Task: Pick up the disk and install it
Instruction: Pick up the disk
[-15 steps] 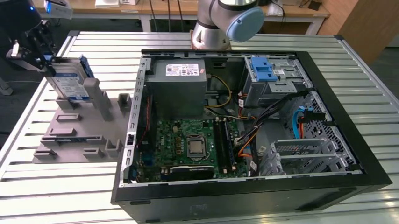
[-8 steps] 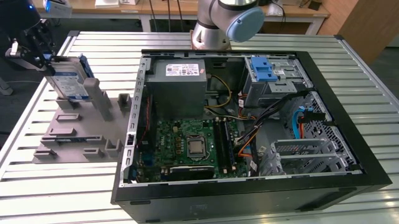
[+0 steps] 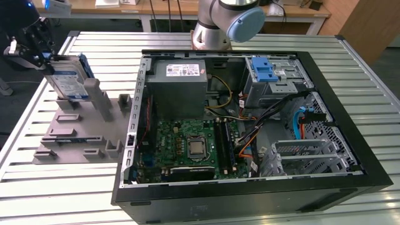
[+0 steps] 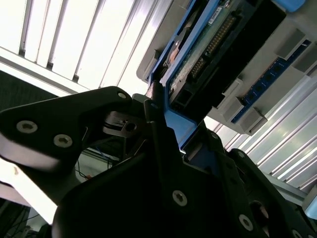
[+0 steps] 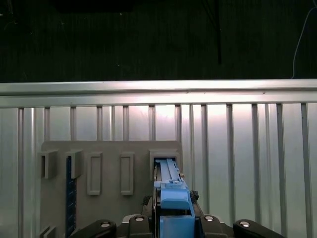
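Slatted metal table (image 3: 56, 194), pincer (image 3: 48, 60) clamped on upright disk (image 3: 67, 80) at grey rack's (image 3: 69, 136) edge

Bright overhead light on a slatted metal table (image 3: 356, 89), with strong glare and deep darkness around it.

In the exterior view the table's slats shine pale, and the open computer case (image 3: 250, 201) resting on the table holds soft shadow inside. In the second wrist view the table burns almost white; against it the gripper (image 4: 171, 124), closed on the disk (image 4: 208, 44), is a near-black silhouette. In the first wrist view the table gleams, and beyond the table's rail everything is dark.
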`<state>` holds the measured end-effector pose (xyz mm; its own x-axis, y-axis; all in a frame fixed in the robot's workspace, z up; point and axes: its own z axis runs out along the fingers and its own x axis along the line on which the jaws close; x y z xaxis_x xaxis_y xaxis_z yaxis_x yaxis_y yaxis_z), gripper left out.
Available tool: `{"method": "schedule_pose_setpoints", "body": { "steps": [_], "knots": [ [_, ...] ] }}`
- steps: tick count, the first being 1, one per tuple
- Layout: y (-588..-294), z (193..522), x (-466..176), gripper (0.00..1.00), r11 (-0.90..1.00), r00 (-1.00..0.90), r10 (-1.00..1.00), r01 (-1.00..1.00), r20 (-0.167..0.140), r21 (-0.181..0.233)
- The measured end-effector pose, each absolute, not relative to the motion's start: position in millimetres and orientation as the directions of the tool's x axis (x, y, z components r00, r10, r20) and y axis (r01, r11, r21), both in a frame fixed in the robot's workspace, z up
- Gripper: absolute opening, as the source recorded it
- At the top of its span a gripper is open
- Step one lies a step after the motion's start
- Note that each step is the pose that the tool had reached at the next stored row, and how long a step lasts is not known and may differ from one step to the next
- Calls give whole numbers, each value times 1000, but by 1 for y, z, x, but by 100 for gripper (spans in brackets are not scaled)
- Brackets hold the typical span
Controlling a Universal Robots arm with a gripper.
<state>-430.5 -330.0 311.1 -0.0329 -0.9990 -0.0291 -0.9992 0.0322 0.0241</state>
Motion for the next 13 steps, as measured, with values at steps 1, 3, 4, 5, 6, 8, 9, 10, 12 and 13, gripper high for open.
{"method": "schedule_pose_setpoints", "body": {
  "steps": [1, 3, 4, 5, 6, 8, 9, 10, 12, 13],
  "knots": [
    [-330, 312, -430, 36, 32, -33, -999, -999, -29, 24],
    [-330, 312, -430, 36, 32, -33, -999, -999, -29, 24],
    [-330, 313, -430, 36, 32, -33, -999, -999, -29, 24],
    [-330, 313, -430, 36, 32, -33, -999, -999, -29, 24],
    [-330, 314, -430, 36, 32, -33, -999, -999, -29, 24],
    [-330, 315, -430, 36, 32, -33, -999, -999, -29, 24],
    [-330, 316, -430, 36, 32, -33, -999, -999, -29, 24],
    [-330, 316, -430, 36, 32, -33, -999, -999, -29, 24],
    [-330, 317, -430, 36, 32, -33, -999, -999, -29, 24],
    [-330, 318, -430, 36, 32, -33, -999, -999, -29, 24]
  ]
}}
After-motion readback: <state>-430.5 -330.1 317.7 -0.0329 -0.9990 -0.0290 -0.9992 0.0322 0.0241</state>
